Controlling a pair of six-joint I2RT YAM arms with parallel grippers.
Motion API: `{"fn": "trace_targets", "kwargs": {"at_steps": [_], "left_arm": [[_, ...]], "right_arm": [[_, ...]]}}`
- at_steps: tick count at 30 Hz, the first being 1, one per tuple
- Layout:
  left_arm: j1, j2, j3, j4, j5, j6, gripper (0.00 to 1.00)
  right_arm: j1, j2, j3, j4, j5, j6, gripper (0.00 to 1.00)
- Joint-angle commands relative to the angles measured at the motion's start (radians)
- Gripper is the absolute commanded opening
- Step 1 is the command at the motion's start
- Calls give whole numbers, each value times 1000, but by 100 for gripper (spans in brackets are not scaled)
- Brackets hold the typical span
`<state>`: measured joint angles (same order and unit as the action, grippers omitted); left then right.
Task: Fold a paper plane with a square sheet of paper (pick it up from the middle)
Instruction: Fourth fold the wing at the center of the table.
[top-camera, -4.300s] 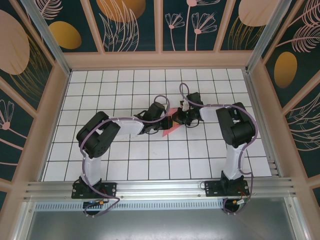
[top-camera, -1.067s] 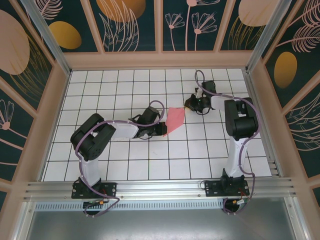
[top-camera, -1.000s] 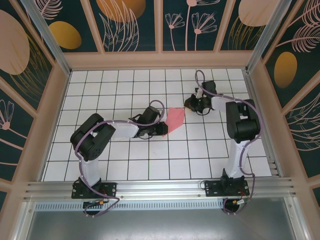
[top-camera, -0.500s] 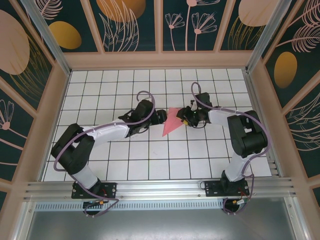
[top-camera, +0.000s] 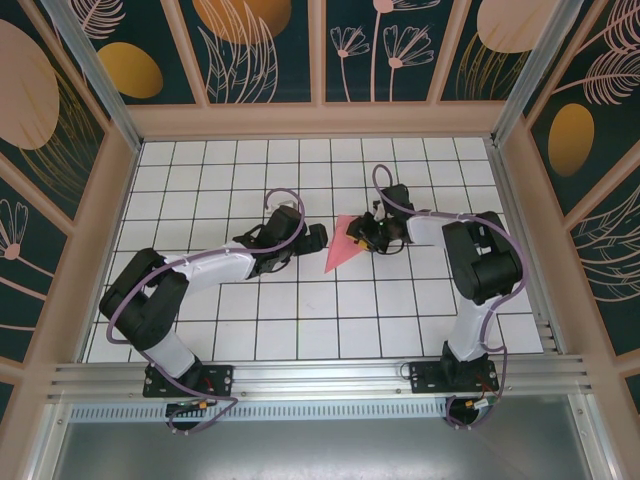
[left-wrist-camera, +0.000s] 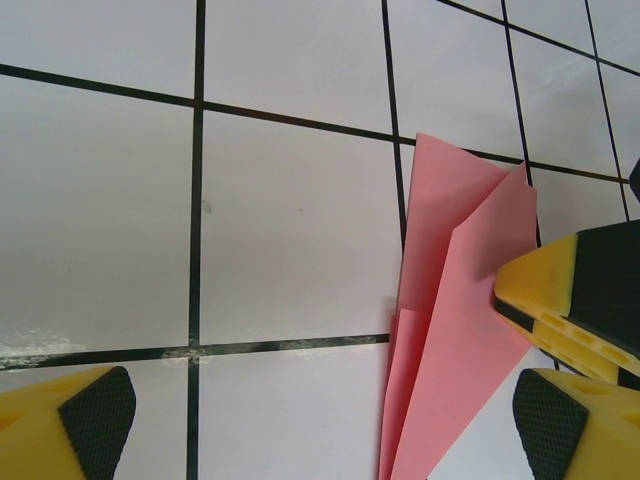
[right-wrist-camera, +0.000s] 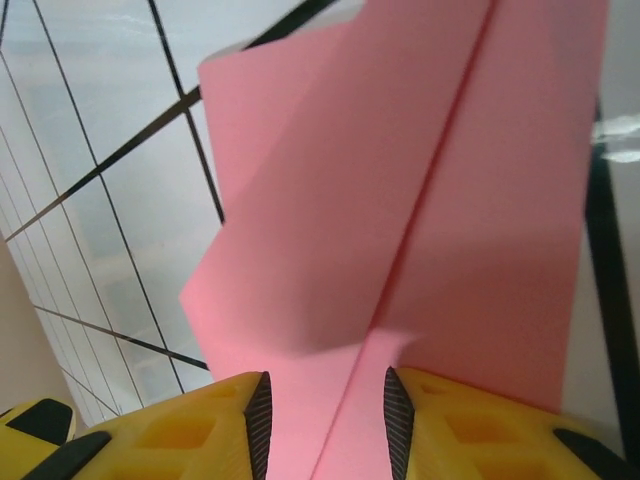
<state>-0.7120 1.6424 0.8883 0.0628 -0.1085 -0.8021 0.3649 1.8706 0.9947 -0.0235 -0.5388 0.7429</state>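
Two changes since a second ago: the left gripper (top-camera: 316, 238) has let go and stands wide open, the slim pink-red folded paper plane (top-camera: 340, 245) just ahead of it; the right gripper (right-wrist-camera: 325, 425) has opened partway at the plane's far edge.

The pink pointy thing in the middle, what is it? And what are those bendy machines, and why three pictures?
Those are two robot arms, the left arm and the right arm, bolted to a white tiled table. The big picture looks down from above. The other two come from cameras on each wrist, showing its yellow jaws up close. The pink thing is paper, folded to a point, resting on the table. The left arm's jaws are wide open, holding nothing. The right arm's jaws sit either side of the paper; I cannot tell whether they squeeze it.
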Motion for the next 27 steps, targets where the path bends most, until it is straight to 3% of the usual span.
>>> {"fn": "trace_targets", "kwargs": {"at_steps": [1, 13, 16, 21, 27], "left_arm": [[6, -5, 5, 15, 30, 9, 98], [8, 16, 12, 43, 99, 8, 91], [8, 36, 16, 104, 190, 15, 78], [7, 141, 72, 216, 355, 3, 46], [8, 274, 181, 218, 383, -11, 28]], "right_arm": [[9, 26, 43, 2, 9, 3, 37], [11, 48, 81, -71, 91, 18, 37], [9, 31, 75, -68, 99, 21, 37], [8, 9, 66, -59, 97, 29, 36], [2, -10, 49, -49, 99, 39, 35]]}}
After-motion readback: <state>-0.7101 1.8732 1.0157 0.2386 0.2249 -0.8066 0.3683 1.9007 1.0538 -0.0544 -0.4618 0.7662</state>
